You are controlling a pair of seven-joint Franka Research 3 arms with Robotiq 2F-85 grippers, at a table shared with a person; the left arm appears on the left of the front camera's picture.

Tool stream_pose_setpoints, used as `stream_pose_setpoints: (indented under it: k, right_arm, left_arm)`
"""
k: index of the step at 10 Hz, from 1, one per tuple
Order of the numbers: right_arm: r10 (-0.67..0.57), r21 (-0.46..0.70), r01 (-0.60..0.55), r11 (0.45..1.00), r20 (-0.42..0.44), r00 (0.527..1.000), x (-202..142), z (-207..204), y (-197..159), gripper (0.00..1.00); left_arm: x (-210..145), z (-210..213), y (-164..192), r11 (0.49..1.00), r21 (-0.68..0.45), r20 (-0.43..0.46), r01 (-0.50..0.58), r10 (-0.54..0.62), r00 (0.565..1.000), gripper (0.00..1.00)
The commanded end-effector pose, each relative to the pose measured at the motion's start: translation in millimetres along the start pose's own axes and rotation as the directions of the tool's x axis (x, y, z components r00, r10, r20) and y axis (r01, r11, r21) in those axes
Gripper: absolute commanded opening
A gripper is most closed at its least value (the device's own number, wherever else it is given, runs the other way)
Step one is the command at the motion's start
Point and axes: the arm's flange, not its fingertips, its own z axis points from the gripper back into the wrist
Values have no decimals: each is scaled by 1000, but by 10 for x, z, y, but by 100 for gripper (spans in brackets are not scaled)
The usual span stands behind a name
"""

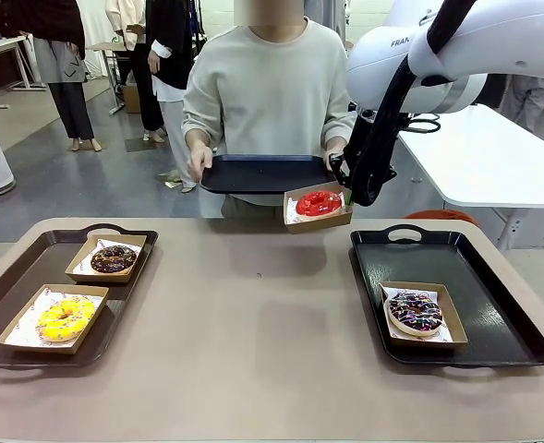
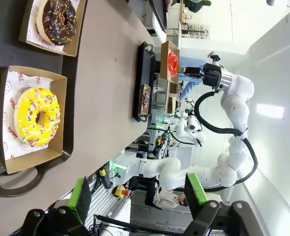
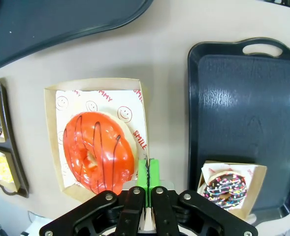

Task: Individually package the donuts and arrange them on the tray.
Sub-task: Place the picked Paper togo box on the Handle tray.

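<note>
Right wrist view: my right pincer point(image 3: 147, 172) pinches the box wall at 3 o'clock of the red donut point(image 3: 99, 150), carrying it level above the counter point(image 3: 164, 73); my left pincer point(image 2: 137, 194) hangs open.

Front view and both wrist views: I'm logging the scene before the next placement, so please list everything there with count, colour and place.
Table: one, beige, across the scene.
Left tray: one, dark, on the table's left.
Right tray: one, dark, on the table's right.
Held tray: one, dark, in the person's hands at the far edge.
Yellow donut: one, in a cardboard box, near end of left tray.
Chocolate donut: one, brown, boxed, far end of left tray.
Purple donut: one, sprinkled, boxed, on right tray.
Red donut: one, glossy, in a box lifted above the table.
Person: one, pale sweater, far side.
Left gripper: open, holding nothing.
Right gripper: shut on the red donut's box rim.
</note>
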Motion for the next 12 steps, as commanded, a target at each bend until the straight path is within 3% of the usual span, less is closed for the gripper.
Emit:
stream_pose_setpoints:
  k: [1,6,8,10,12]
  right_arm:
    - [0,1,0,1000,4,1000,-8,12,-3,0]
    - [0,0,0,1000,0,1000,0,0,0,1]
    - [63,2,-63,998,-71,995,32,144,-126,1]
    - [64,-25,-67,997,-127,990,28,484,-429,1]
    - [31,-35,-35,999,-109,994,38,804,-884,1]
  left_arm:
    - [-29,26,-16,1000,5,-7,11,-11,1000,100]
    - [-29,26,-16,1000,5,-7,11,-11,1000,100]
    - [-29,26,-16,1000,5,-7,11,-11,1000,100]
    - [-29,26,-16,1000,5,-7,11,-11,1000,100]
    - [-29,26,-16,1000,5,-7,11,-11,1000,100]
